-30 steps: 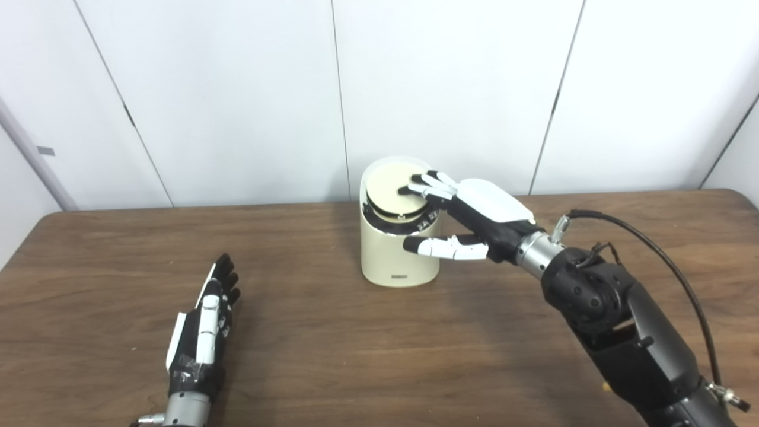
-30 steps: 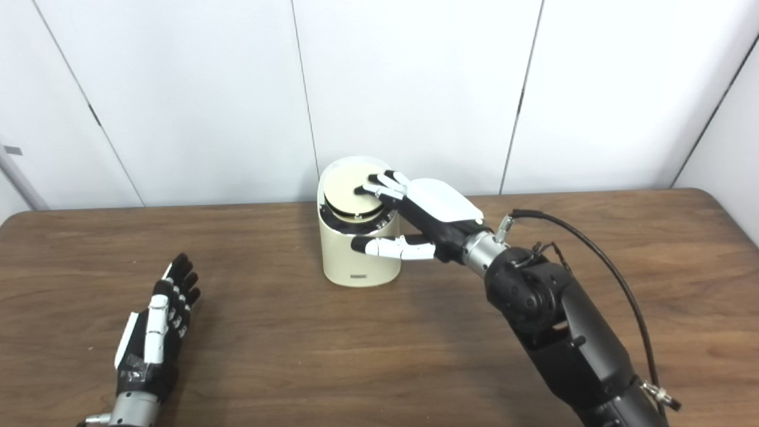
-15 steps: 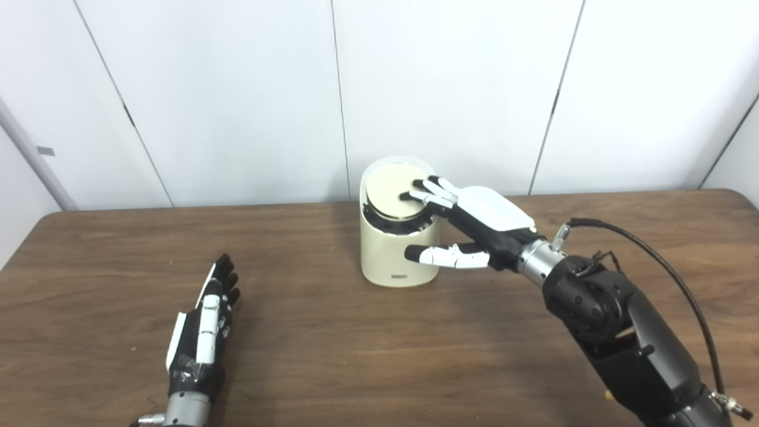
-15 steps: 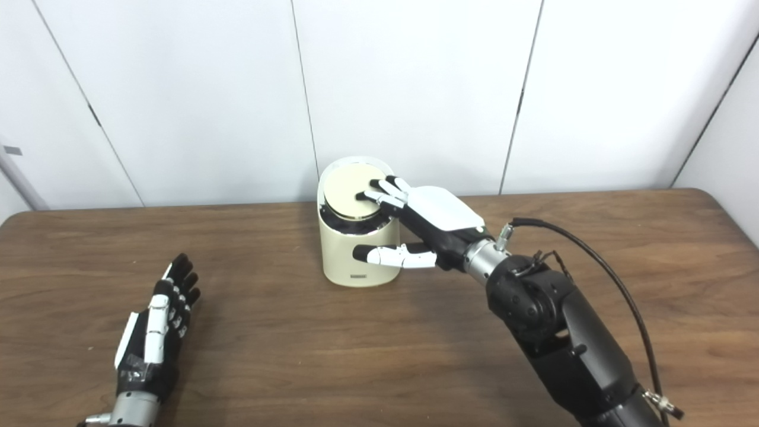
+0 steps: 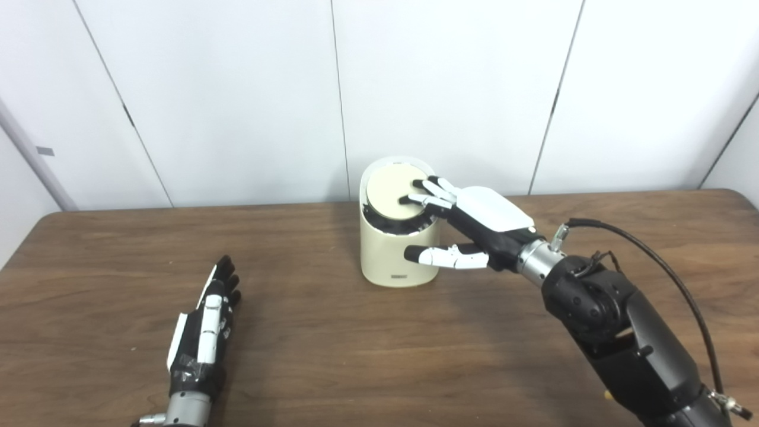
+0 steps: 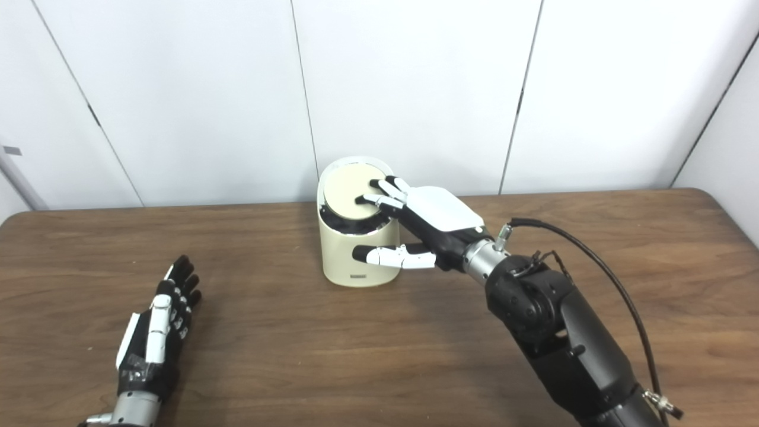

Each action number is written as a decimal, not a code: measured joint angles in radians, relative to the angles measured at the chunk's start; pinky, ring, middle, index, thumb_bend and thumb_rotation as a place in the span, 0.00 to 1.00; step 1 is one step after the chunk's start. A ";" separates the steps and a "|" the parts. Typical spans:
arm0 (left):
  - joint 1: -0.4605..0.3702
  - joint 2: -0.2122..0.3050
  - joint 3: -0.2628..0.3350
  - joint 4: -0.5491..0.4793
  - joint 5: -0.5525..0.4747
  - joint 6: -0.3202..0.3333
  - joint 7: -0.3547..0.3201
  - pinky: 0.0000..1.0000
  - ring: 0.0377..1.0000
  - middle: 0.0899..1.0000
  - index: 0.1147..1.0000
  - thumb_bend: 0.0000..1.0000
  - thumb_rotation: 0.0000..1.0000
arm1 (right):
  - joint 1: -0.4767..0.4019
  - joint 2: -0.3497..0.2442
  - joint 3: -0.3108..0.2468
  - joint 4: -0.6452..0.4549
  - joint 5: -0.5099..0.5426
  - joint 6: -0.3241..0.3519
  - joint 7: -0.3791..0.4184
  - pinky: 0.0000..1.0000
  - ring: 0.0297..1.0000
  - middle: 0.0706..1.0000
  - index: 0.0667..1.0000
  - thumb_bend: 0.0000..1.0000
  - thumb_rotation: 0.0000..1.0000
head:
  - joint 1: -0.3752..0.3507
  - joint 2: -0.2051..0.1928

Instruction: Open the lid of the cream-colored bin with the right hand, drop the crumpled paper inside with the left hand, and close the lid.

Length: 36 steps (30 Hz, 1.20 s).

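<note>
The cream-colored bin (image 5: 398,237) is standing upright on the wooden table (image 5: 332,350), close to the white wall panels (image 5: 237,95), and it serves as the landmark here.

The right hand (image 5: 468,222) is reaching in from the bin's right side. Its fingers (image 5: 428,193) are lying spread across the round lid (image 5: 392,194), tips touching the lid's right half, while the thumb is stretching across the bin's front wall lower down. The hand is mostly extended, fingers apart, not closed around anything; it is pressing or resting on the lid rather than gripping it.

The lid is sitting pressed down in the bin's mouth, with the dark rim showing in front of it, so it is shut.

The left hand (image 5: 204,329) is held on its edge above the table well to the front-left of the bin, fingers straight and together, holding nothing.

Progress: no crumpled paper is showing anywhere on the table or in either hand, so it is probably already inside the bin, though the interior is hidden. By that reading the closing step is under way and only withdrawing the right hand is left.

View differences: the left eye view is showing more of the dark rim below the lid; the right eye view (image 6: 352,193) is showing more table right of the bin.
</note>
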 measured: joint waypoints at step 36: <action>0.000 -0.012 0.004 -0.001 -0.004 0.001 -0.002 1.00 1.00 1.00 1.00 0.57 0.92 | -0.023 -0.003 0.032 0.002 -0.042 0.042 0.030 0.95 1.00 0.98 0.86 0.57 1.00 | 0.006 0.002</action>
